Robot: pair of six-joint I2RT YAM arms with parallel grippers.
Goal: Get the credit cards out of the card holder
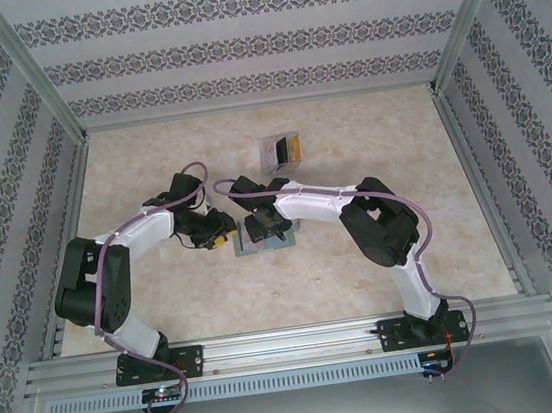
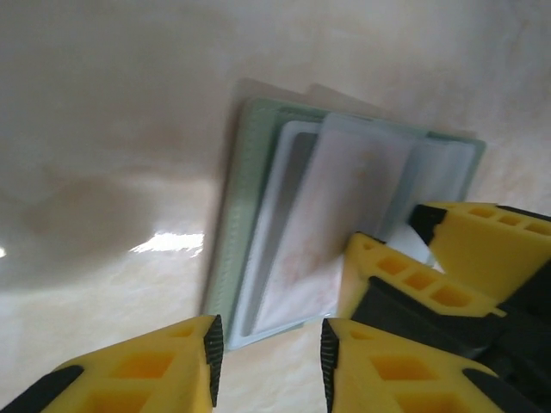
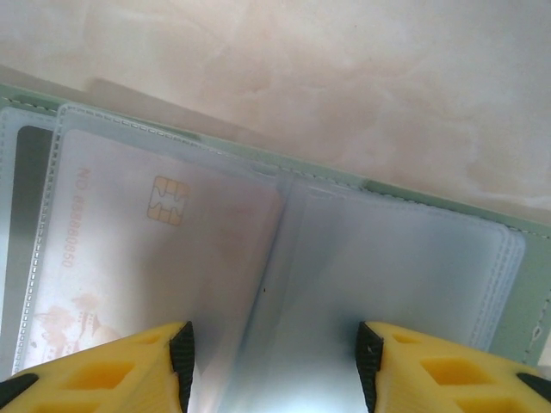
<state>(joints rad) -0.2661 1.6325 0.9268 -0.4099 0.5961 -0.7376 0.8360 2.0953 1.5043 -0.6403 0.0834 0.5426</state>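
The card holder (image 1: pixel 260 244) lies open and flat on the table, grey-green outside (image 2: pixel 234 215) with a pale blue-grey lining. A pale credit card (image 3: pixel 146 258) with a gold chip sits inside a translucent pocket on its left half; the same credit card (image 2: pixel 336 198) shows through the sleeve in the left wrist view. My right gripper (image 3: pixel 275 357) is open, low over the card holder (image 3: pixel 448 202), its fingers straddling the fold. My left gripper (image 2: pixel 271 348) is open beside the holder's near corner with nothing between its fingers. The right gripper's yellow fingers (image 2: pixel 482 258) rest over the holder's middle.
A clear plastic tray (image 1: pixel 281 150) with black and orange contents stands on the table behind the grippers. Patterned walls and metal rails enclose the table (image 1: pixel 400 151) on three sides. Both arms meet at the table's middle.
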